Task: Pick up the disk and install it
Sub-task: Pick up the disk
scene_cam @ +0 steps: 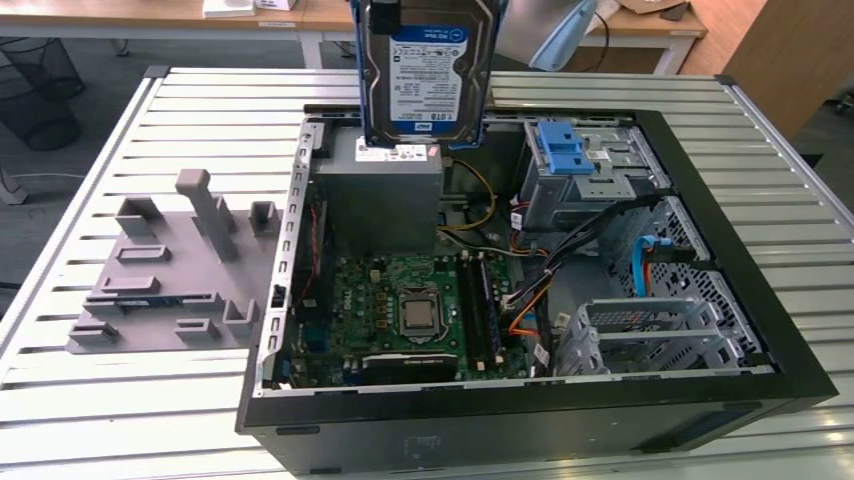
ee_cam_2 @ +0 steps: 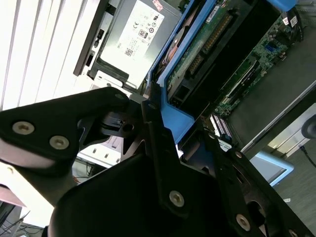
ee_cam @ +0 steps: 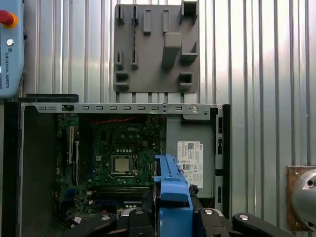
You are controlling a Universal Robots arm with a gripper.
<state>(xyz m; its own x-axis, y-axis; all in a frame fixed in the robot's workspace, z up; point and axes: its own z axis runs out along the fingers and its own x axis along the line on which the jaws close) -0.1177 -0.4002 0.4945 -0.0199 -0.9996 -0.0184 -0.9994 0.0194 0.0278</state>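
The disk [scene_cam: 424, 80], silver with a blue-and-white label and a blue carrier frame, hangs upright in the air over the back of the open computer case [scene_cam: 747, 330], just above the power-supply box [scene_cam: 380, 190]. In both wrist views my gripper [ee_cam: 173, 212] [ee_cam_2: 158, 123] is shut on the blue carrier frame [ee_cam: 170, 195]. The second wrist view shows the disk's green circuit-board side [ee_cam_2: 197, 54]. The black fingers [ee_cam_2: 163, 163] clamp the frame's edge. In the exterior view the gripper is cut off by the picture's upper border.
Inside the case lie the motherboard [scene_cam: 407, 300], a blue latch on a metal cage [scene_cam: 567, 150] and a silver drive cage [scene_cam: 654, 335]. A grey fixture plate [scene_cam: 167, 270] sits on the slatted table at the exterior view's left. A pendant with a red button [ee_cam: 10, 44] is nearby.
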